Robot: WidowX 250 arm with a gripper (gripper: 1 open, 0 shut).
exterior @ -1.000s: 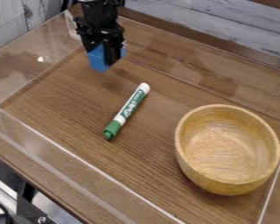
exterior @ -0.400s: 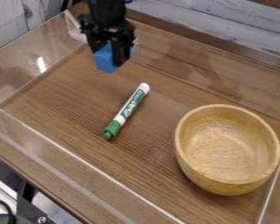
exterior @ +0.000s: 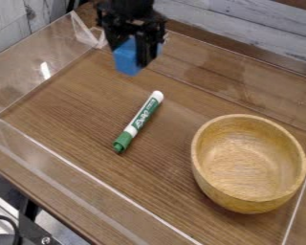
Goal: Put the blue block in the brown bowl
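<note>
Wood tabletop: the pincer grips the blue block; a green-and-white marker lies between block and brown bowl.

Light-brown wooden bowl sits on the brown wooden table, near its right edge. Green-and-white marker pen lies left of the bowl and apart from it, around mid-table. Bright-blue rectangular block is beyond the pen, toward the table's far edge; contact with surface cannot be determined.
</note>
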